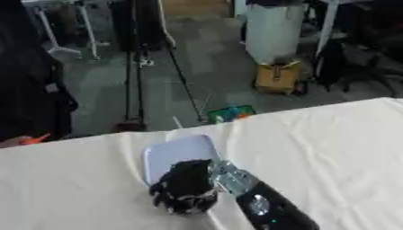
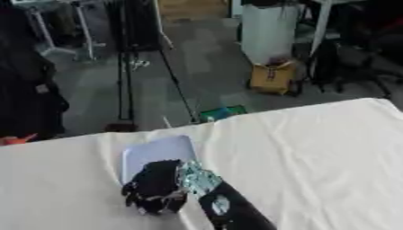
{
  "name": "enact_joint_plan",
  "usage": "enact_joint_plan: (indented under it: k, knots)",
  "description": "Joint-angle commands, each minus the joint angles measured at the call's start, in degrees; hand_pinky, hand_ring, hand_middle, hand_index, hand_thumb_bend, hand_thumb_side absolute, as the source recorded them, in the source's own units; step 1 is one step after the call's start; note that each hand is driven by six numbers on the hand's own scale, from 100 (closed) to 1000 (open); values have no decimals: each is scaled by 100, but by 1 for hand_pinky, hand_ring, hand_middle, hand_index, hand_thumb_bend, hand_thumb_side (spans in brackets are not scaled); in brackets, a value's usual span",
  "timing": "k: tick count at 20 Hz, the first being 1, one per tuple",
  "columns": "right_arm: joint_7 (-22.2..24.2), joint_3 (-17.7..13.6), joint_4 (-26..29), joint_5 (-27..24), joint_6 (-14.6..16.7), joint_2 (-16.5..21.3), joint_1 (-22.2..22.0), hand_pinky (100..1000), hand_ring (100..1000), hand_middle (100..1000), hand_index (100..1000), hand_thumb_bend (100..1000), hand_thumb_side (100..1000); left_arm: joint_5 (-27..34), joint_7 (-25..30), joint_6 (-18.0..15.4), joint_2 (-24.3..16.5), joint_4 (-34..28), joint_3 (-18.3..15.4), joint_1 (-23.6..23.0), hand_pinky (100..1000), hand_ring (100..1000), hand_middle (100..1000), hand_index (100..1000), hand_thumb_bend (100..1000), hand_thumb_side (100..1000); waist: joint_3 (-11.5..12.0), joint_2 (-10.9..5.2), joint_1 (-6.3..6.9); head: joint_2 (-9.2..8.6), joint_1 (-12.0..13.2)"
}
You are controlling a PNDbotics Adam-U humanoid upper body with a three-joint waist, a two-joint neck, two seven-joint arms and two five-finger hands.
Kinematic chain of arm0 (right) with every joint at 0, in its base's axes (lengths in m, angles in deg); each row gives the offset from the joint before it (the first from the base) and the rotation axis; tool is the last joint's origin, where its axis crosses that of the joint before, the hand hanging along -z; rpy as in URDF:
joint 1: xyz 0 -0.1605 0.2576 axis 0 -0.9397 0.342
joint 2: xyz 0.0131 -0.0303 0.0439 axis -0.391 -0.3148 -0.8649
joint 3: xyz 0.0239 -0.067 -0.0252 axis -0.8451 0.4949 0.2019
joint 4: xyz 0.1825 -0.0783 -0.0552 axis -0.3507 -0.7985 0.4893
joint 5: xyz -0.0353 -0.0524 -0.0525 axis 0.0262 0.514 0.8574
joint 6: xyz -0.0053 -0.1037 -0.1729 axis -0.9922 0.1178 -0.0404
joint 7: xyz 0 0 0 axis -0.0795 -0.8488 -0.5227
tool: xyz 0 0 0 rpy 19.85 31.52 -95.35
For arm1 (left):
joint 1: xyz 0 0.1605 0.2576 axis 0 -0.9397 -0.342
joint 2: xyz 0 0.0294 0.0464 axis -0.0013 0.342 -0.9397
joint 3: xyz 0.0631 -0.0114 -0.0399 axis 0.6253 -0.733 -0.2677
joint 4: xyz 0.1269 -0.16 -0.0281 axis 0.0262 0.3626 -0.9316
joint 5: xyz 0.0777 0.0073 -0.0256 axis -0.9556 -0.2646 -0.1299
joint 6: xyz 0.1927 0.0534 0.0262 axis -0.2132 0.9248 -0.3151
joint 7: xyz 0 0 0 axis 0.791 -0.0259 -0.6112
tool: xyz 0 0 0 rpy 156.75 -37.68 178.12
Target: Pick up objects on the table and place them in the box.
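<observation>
Right hand (image 1: 185, 188), black w/ silver wrist joint, comes in from lower right and hangs palm-down, fingers curled under; can't tell if anything is held beneath. It overlaps the near edge of a pale blue-white, flat, rounded-corner rectangular box (image 1: 177, 150), smooth, plastic-looking, no readable label or writing. Box lies on the white cloth-covered table (image 1: 330, 143), cloth matte, lightly creased. Left hand not seen.

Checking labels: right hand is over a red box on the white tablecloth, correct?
Not quite. The box is pale blue-white, not red, as the left eye view shows. The rest holds: the right hand is over its near edge, on the white tablecloth.
</observation>
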Motion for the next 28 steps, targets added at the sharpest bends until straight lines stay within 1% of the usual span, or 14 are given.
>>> enact_joint_plan:
  k: [1, 7, 21, 28]
  knots:
    - [79, -30, 185, -231, 0, 100, 235, 100, 197, 286, 301, 100, 100, -15, 3, 12, -161, -82, -42, 19, 998, 1000, 1000, 903, 100, 1000, -2, -175, -35, 55, 31]
    - [329, -19, 377, -601, 0, 154, 380, 100, 195, 283, 297, 100, 100, -22, 4, 19, -186, -82, -39, 9, 998, 1000, 1000, 904, 100, 1000, -4, -214, -73, 127, 55]
    - [1020, -138, 728, -1569, 0, 268, 669, 100, 190, 280, 293, 100, 100, -23, 16, 18, -221, -82, -27, 24, 998, 1000, 1000, 904, 100, 1000, -10, -232, -137, 155, 29]
    - [1338, -207, 889, -1953, 0, 350, 787, 100, 191, 279, 290, 100, 100, -23, 33, 11, -241, -82, -11, 47, 998, 1000, 1000, 904, 100, 1000, -32, -224, -152, 193, 10]
